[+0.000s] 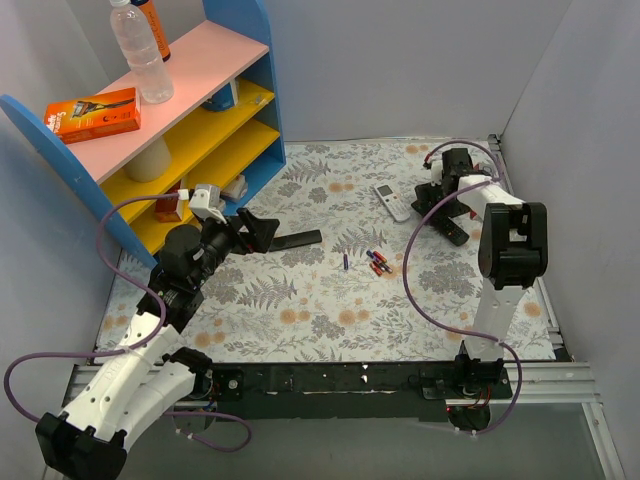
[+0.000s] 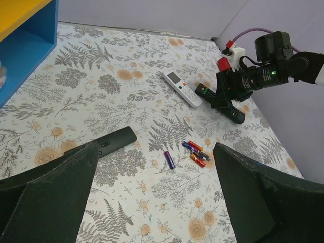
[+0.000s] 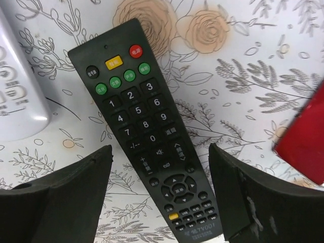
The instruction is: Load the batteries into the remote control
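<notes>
The black remote control (image 3: 147,136) lies face up on the floral table, coloured buttons at its far end. It sits between the fingers of my right gripper (image 3: 161,152), which is open and not touching it. From above, that gripper (image 1: 445,205) hovers over the remote control (image 1: 452,228) at the far right. The batteries lie mid-table: one purple battery (image 1: 346,261) alone and a small red and purple cluster (image 1: 378,263) beside it. My left gripper (image 2: 156,152) is open and empty, above the table short of the purple battery (image 2: 169,159) and the cluster (image 2: 196,152).
A white remote (image 1: 392,202) lies left of the black one. A plain black bar (image 1: 295,240) rests by my left gripper (image 1: 262,230). A blue, yellow and pink shelf (image 1: 255,150) stands at the back left. A red object (image 3: 298,136) shows at the right of the right wrist view.
</notes>
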`<state>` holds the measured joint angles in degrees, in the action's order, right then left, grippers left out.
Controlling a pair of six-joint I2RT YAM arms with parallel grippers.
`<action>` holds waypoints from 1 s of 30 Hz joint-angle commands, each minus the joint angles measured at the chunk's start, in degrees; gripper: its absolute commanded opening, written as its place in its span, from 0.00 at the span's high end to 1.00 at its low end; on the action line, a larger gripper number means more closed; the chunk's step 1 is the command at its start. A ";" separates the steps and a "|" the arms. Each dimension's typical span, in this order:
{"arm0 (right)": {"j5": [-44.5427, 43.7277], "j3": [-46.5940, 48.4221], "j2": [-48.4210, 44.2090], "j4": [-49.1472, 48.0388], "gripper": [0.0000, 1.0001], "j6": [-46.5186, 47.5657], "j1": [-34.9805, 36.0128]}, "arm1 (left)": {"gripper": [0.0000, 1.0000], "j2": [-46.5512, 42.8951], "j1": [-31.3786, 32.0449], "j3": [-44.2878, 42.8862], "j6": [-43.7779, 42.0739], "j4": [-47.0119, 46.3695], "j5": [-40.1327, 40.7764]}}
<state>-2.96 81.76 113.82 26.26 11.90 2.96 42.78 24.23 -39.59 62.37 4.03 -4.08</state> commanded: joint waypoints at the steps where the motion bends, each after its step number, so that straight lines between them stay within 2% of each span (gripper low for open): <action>1: 3.83 3.94 2.63 4.85 0.18 3.21 -0.15 | 0.02 -0.07 0.29 -1.10 -1.46 0.71 -0.32; 5: 5.24 3.50 3.69 5.82 0.27 3.39 0.03 | 0.02 0.28 0.21 -0.92 -1.37 0.45 -0.84; 6: 5.25 2.89 3.43 5.82 0.35 3.39 0.03 | 0.02 0.46 0.29 -0.75 -1.46 0.36 -1.11; 8: 6.38 1.48 2.47 4.95 0.45 3.22 0.03 | 0.02 0.72 0.29 -0.66 -1.37 0.01 -2.07; 9: 6.82 -0.44 0.98 3.81 0.54 2.69 0.03 | 0.02 0.72 0.29 -0.66 -1.37 -0.08 -2.34; 13: 7.71 -4.84 -3.77 1.52 0.68 0.50 0.20 | 0.02 1.68 0.29 -0.31 -0.94 -0.87 -3.92; 19: 10.25 -13.44 -16.59 -2.52 0.74 -3.37 1.69 | 0.02 3.09 0.21 1.27 2.31 -5.77 -10.33; 25: 29.37 -22.24 -31.36 -11.48 0.77 -6.80 5.90 | 0.02 5.81 0.29 4.35 7.85 -16.24 -18.58; 30: 35.82 -28.31 -40.15 -22.18 0.78 -13.46 11.79 | 0.02 11.34 0.21 2.95 8.91 -22.84 -24.21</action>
<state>22.76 56.80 78.70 15.84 4.60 11.05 50.98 24.25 -35.24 69.54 -11.14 -21.26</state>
